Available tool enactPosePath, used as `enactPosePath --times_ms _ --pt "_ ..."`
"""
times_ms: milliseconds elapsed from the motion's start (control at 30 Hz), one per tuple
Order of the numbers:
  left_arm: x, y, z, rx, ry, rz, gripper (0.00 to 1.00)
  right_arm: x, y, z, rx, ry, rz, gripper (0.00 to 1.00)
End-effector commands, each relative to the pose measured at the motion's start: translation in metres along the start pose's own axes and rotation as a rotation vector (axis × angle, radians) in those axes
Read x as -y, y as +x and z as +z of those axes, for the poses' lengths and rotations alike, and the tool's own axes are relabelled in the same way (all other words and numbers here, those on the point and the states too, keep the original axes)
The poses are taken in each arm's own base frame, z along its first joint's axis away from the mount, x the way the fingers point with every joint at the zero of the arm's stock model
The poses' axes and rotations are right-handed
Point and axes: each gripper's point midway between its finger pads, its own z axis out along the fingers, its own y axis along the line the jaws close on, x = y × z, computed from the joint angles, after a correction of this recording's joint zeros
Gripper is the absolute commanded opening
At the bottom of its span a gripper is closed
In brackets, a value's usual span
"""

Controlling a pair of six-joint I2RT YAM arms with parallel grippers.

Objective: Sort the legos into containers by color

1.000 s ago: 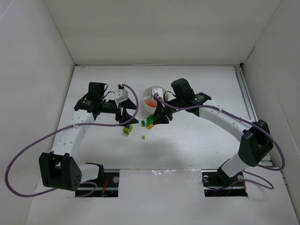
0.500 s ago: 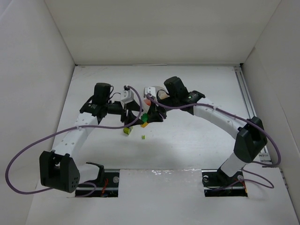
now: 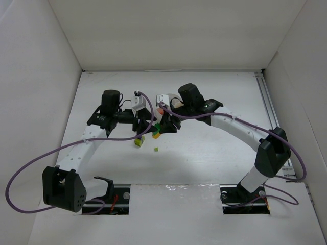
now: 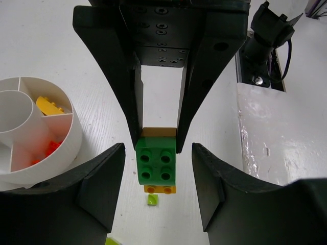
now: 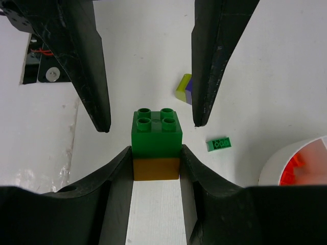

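You look about midway: the dish [image 4: 71,138] beside your left gripper [image 4: 158,153] holds orange-red bits [image 4: 45,152] and a yellow bit [image 4: 48,105], your right gripper [image 5: 156,158] clamps an orange brick [image 5: 156,169] whose green brick [image 5: 156,130] sits between the left's parted jaws, and a green piece [image 5: 219,144] and yellow-purple clump [image 5: 184,88] lie loose beyond them.

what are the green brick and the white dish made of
The green brick looks like hard moulded plastic: smooth, slightly glossy faces and crisp round studs. The white dish is probably plastic too, with thin even walls and a satin look, though ceramic cannot be ruled out.
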Motion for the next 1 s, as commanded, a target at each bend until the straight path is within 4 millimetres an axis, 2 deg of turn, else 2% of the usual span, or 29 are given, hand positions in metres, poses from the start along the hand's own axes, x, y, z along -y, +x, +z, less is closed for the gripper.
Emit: enactPosePath --times_ms 0,167,333,733,867,967 --pt "0.006 -0.008 -0.001 0.020 0.011 0.031 0.51 0.003 -0.032 -0.006 0.065 0.030 -0.079 0.03" --pt "0.007 0.001 0.000 0.004 0.028 0.010 0.54 0.002 -0.035 -0.009 0.071 0.033 -0.085 0.02" --pt "0.006 0.001 0.001 0.001 0.029 0.010 0.56 0.000 -0.039 -0.012 0.078 0.036 -0.093 0.02" --pt "0.003 0.012 0.003 -0.023 0.040 -0.026 0.51 -0.007 -0.046 -0.014 0.093 0.024 -0.110 0.02" --pt "0.002 0.012 0.003 -0.023 0.040 -0.017 0.43 -0.009 -0.047 -0.014 0.097 0.015 -0.111 0.02" --pt "0.002 0.012 0.003 -0.023 0.040 -0.017 0.33 -0.008 -0.050 -0.015 0.102 0.018 -0.117 0.02"
